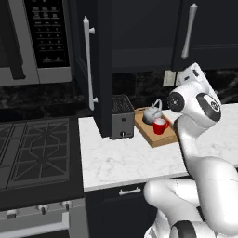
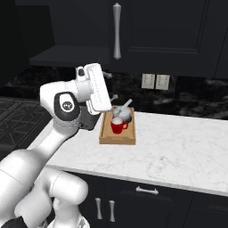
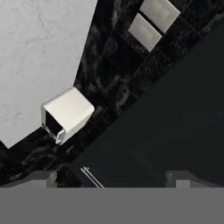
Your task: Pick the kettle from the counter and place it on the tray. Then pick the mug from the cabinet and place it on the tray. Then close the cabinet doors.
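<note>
We take the tray (image 1: 160,138) as our landmark: a shallow, light-brown wooden rectangle with low raised edges, lying on the white, grey-veined counter (image 1: 125,160). Inside it the squat silver-grey kettle (image 1: 151,113) sits toward the wall end, its thin arched handle upright, and the small bright red mug (image 1: 160,126) stands just in front of it, the two close enough that we cannot tell whether they touch.

Just left of the tray stands the boxy black-and-silver toaster (image 1: 122,117), near the tray's edge. To the tray's right and front the marble runs wide and bare (smooth, with faint veining) out to its front lip over dark drawers. Behind the tray a black, mottled backsplash carries two pale outlets (image 2: 155,81).

Above the tray hangs the black cabinet (image 1: 139,37). Its left cabinet door (image 1: 90,60) stands swung out over the toaster, its edge toward us, with a long silver bar handle; the right door (image 2: 147,31) looks flat to the front.

The gripper (image 3: 111,175) is raised in front of the tray, nearer to us than tray and cabinet. In the hand view its two dark tips stand far apart with nothing between them, looking at backsplash, the outlets and a corner of counter.
</note>
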Available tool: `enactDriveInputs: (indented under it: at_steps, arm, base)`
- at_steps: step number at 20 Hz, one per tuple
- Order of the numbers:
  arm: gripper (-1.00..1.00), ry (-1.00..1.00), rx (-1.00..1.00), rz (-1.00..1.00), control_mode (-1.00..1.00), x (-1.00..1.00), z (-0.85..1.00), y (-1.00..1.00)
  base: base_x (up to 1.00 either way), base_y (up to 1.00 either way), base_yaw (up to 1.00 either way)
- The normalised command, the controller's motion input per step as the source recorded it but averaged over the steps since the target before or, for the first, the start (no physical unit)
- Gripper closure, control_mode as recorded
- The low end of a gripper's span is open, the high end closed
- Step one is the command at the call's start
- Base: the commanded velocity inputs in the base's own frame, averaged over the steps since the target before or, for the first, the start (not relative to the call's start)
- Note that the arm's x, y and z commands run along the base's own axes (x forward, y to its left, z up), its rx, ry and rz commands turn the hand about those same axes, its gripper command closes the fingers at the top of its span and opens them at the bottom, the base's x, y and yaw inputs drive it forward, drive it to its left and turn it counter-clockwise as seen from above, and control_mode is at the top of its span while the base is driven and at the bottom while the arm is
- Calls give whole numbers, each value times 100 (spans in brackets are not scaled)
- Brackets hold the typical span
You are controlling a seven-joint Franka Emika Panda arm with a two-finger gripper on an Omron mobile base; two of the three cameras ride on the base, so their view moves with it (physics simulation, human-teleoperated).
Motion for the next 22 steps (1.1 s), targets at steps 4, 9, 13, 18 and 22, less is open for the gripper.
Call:
enactDriveInputs:
  at_steps: [4, 9, 13, 18, 22]
  arm:
    - [-100, 4, -13, -9, -100, -6, -5, 18]
    - [-100, 4, -16, -7, -100, -5, -4, 25]
    - [-100, 16, -26, -21, -100, -5, 0, 65]
    - [-100, 17, -22, -23, -100, -8, -1, 62]
    - [-100, 13, -17, -22, -100, -13, 0, 58]
  base:
    - [0, 0, 0]
    - [0, 0, 0]
    - [0, 0, 0]
    - [0, 0, 0]
    - [0, 0, 0]
